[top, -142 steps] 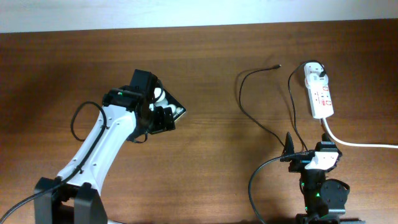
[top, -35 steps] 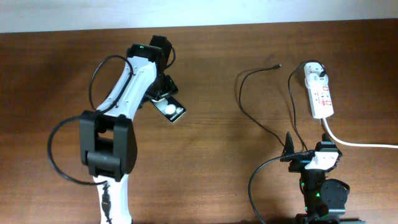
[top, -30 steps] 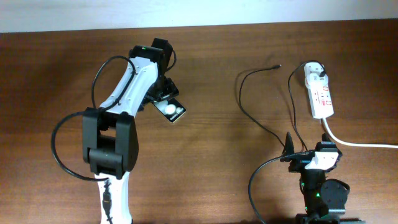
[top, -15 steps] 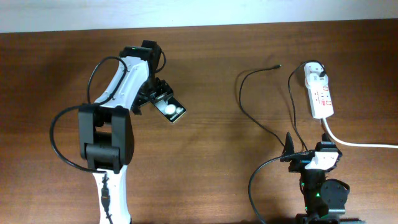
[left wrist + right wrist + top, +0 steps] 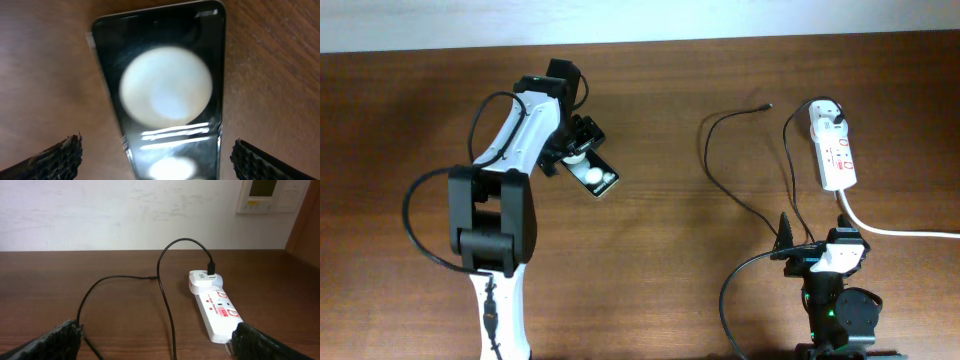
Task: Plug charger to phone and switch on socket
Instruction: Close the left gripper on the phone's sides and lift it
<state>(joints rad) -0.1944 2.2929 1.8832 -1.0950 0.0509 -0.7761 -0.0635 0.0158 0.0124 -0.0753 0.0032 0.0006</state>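
Observation:
The phone (image 5: 599, 180), a black slab with two white round spots, lies flat on the wooden table left of centre. My left gripper (image 5: 576, 152) hangs open over its far end. In the left wrist view the phone (image 5: 165, 95) fills the frame between the spread fingertips (image 5: 55, 157), untouched. The charger cable (image 5: 720, 170) loops from its white adapter (image 5: 827, 113), plugged into the socket (image 5: 837, 152), to a free plug tip (image 5: 765, 105). My right gripper (image 5: 812, 238) is open and empty, near the socket's near end (image 5: 217, 312).
A thick white cord (image 5: 900, 230) runs from the socket off to the right edge. Bare wood lies between the phone and the cable loop. A wall (image 5: 125, 210) stands behind the table's far edge.
The left arm has stretched out and turned so its open gripper hangs over the phone's far end. In the last second the phone has stayed put. The right arm has not moved.

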